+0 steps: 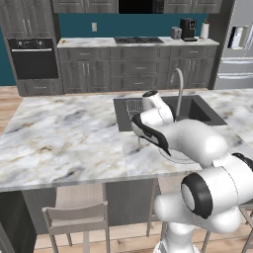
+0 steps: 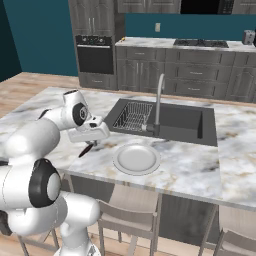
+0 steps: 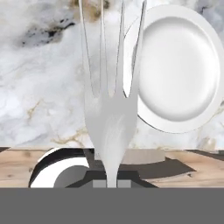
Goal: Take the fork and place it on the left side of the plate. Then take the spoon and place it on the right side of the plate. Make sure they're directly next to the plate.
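fork | silver tines, dark handle | pinched in gripper | left of plate

Both base views look forward and down from behind, sharing the counter, sink and plate. Hand view sits close above the counter's front edge.

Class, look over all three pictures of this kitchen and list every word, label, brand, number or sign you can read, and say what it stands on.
No readable text anywhere.
The black wall oven has a control strip with pale marks, too small and blurred to read.
The black coffee machine on the back counter shows no legible brand.
The silver-tined fork, the round grey-white plate and the marble island counter are unmarked.
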